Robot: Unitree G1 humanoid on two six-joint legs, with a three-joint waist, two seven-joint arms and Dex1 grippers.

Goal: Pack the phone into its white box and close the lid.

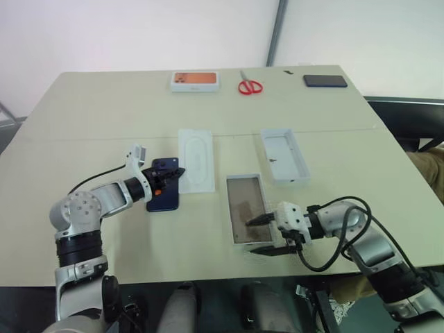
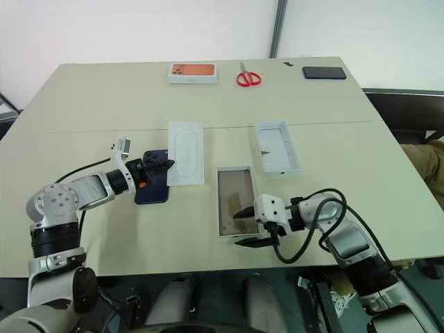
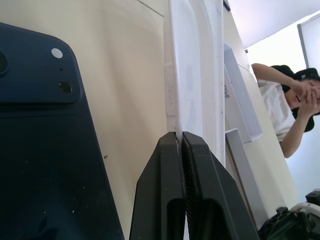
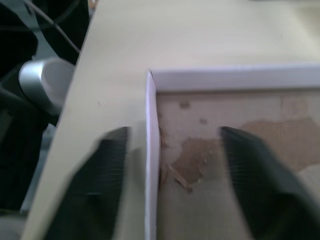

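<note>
The dark navy phone (image 1: 162,192) lies flat on the table, back up, its camera cluster (image 3: 30,70) at the far end. My left gripper (image 1: 182,173) hovers over the phone's far end, shut, its tips (image 3: 180,136) right by the edge of a flat white insert (image 1: 195,159). The white box (image 1: 229,208) with its tan inside lies open near the table's front edge. My right gripper (image 1: 250,238) is open and straddles the box's near corner wall (image 4: 150,150), one finger inside and one outside. The lid (image 1: 284,156) lies hollow side up beyond the box.
At the table's far edge lie an orange-topped white box (image 1: 195,80), red scissors (image 1: 250,86) and a black phone (image 1: 325,80). A person (image 3: 295,110) shows beyond the table in the left wrist view. The table's front edge is just behind my right gripper.
</note>
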